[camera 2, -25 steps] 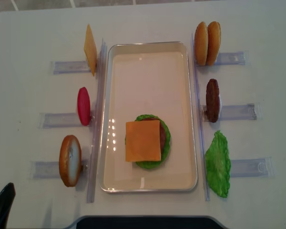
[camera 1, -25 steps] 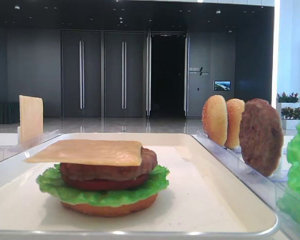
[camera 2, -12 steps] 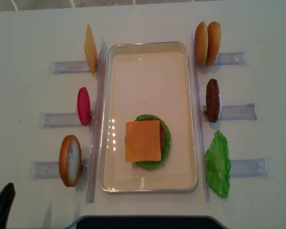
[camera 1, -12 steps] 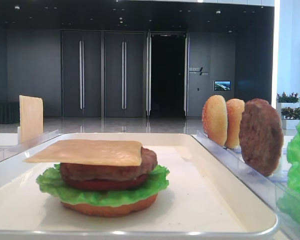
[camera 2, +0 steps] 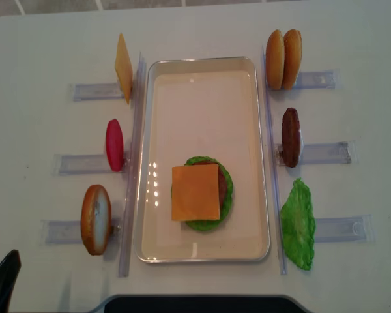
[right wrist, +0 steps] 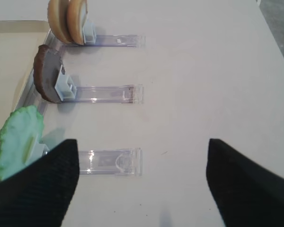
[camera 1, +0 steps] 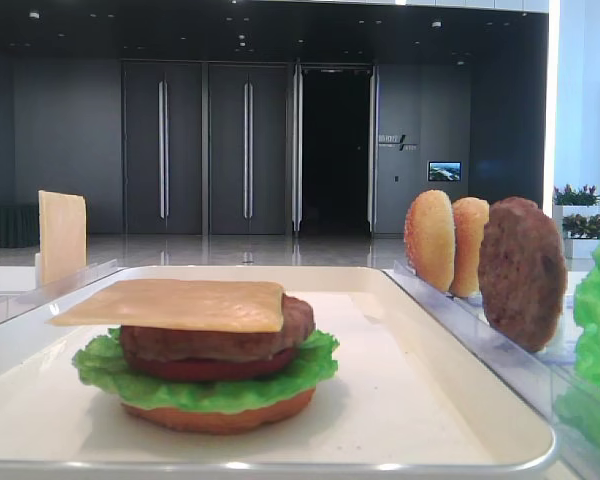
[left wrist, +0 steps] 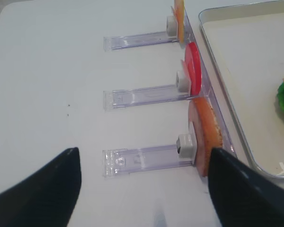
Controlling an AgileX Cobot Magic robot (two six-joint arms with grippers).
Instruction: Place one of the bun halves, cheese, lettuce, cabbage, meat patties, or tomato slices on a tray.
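Note:
The cream tray [camera 2: 202,65] lies in the middle of the table. On it stands a stack with a cheese slice [camera 2: 195,192] on top, then a meat patty [camera 1: 220,340], a tomato slice [camera 1: 205,368], lettuce [camera 1: 210,388] and a flat bun half [camera 1: 220,415]. My left gripper [left wrist: 144,189] hovers open over the bare table, left of the upright bun half [left wrist: 208,137] in its rack. Only one dark finger [camera 2: 3,280] shows in the overhead view. My right gripper [right wrist: 142,184] is open above the table, right of the lettuce leaf [right wrist: 16,139]. No cabbage is in view.
Clear racks flank the tray. On the left they hold a cheese slice [camera 2: 123,67], a tomato slice [camera 2: 115,145] and a bun half [camera 2: 96,219]. On the right they hold two bun halves [camera 2: 283,59], a patty [camera 2: 290,137] and lettuce [camera 2: 298,225].

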